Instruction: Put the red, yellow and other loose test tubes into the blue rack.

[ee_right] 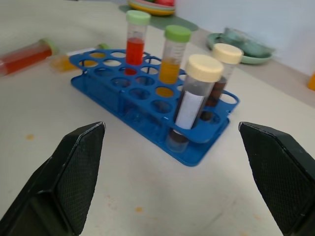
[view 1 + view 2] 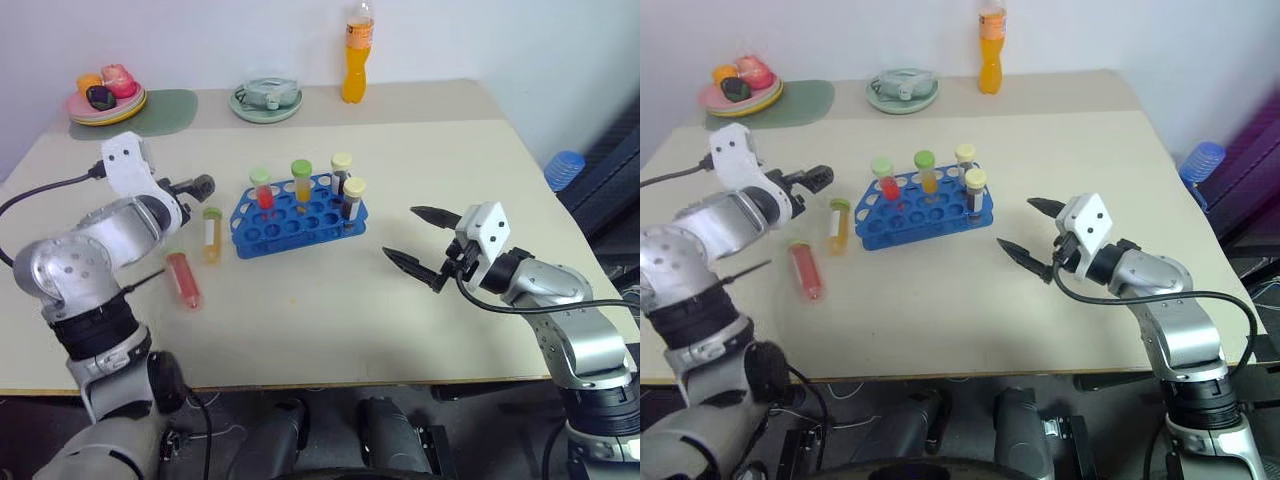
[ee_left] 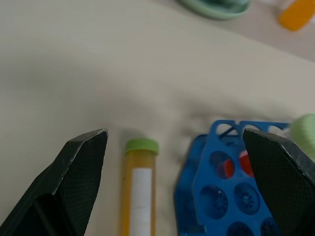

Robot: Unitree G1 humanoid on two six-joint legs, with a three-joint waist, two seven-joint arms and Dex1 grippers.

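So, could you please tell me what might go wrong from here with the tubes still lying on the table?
1. The yellow-orange green-capped tube lies right beside the bright blue plastic rack; the open left gripper closing on it could nudge the rack and its four standing tubes.
2. The red-liquid tube lies flat on the beige table and may roll if bumped.

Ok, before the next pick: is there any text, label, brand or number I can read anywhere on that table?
No legible text anywhere.
Yellow tube lying beside the blue rack: white label, blank or too blurred to read.
Dark tube standing in the rack: white label, nothing readable.
Orange bottle at the back: label too small to read.
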